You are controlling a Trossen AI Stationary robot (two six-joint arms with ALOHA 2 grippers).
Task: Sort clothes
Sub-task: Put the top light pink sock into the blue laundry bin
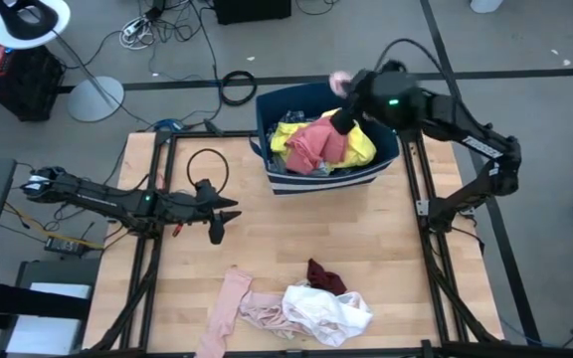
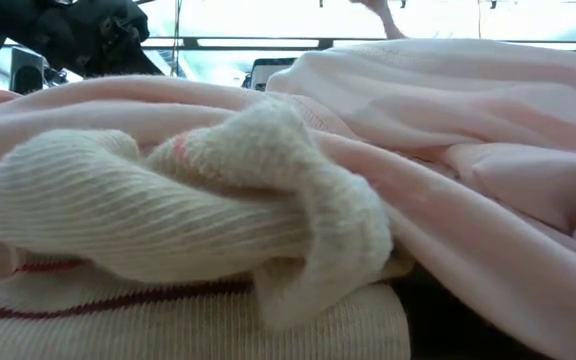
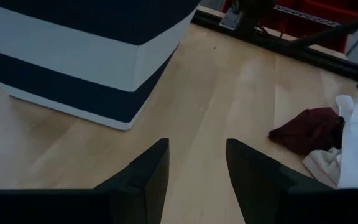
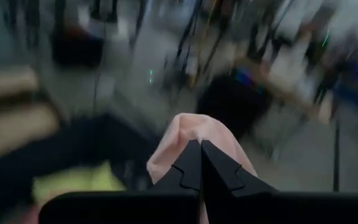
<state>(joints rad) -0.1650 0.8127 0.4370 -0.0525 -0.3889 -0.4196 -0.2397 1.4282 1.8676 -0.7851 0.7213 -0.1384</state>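
Presently catalogued, all places taken from the striped bin (image 1: 371,171) at the table's far edge.

Right gripper (image 4: 201,149): above the bin's back rim, clenched on a pale pink garment (image 4: 194,134); raised, probably to lift the piece clear of the heap or drop it in.

Inside the bin: yellow garment (image 1: 358,144), salmon garment (image 1: 308,147), heaped loosely.

Left gripper (image 3: 196,163): low over bare wood, near the bin's front corner on the left side, fingers parted, nothing between them; apparently waiting.

Well in front of the bin, at the table's near edge: maroon garment (image 1: 326,275), white garment (image 1: 328,310), pink garment (image 1: 235,308), touching in one loose pile, likely unsorted as yet.

Sorting judged partly done.
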